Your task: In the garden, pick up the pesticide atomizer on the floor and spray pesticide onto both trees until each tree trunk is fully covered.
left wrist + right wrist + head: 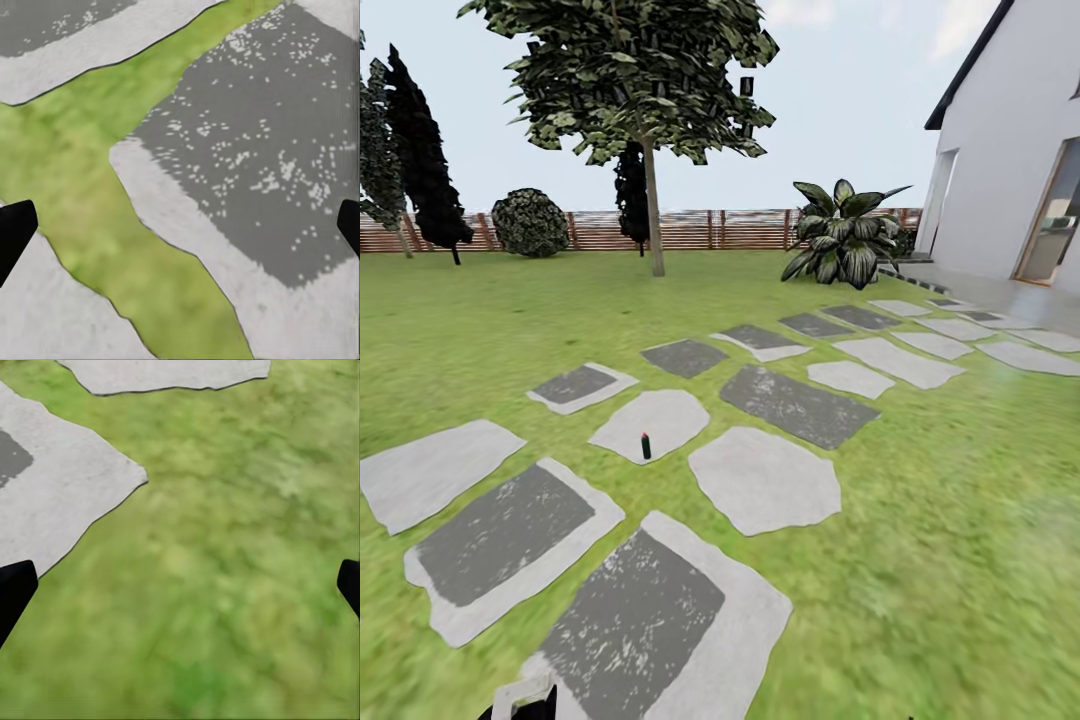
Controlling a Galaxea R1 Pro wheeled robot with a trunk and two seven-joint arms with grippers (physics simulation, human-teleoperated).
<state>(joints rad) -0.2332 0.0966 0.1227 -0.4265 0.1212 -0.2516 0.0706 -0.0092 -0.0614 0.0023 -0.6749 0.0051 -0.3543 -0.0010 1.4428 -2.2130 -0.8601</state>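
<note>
Pesticide atomizer (646,446) seen upright on paving stone (656,420), well beyond both jaws, held apart; judged light, rigid; body grasp advised.

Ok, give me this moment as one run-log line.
phase: approach | atomizer: upright on pale paving stone, ahead, untouched | left gripper: open, empty, over paving | right gripper: open, empty, over grass | tree: far, by fence

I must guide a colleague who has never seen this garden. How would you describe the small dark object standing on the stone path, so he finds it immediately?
Start from the stepping-stone path that runs from the white house across the lawn. On a pale, rounded slab in the middle row stands a small upright dark bottle with a red top, near the slab's front edge. Nothing else stands on any stone.
</note>
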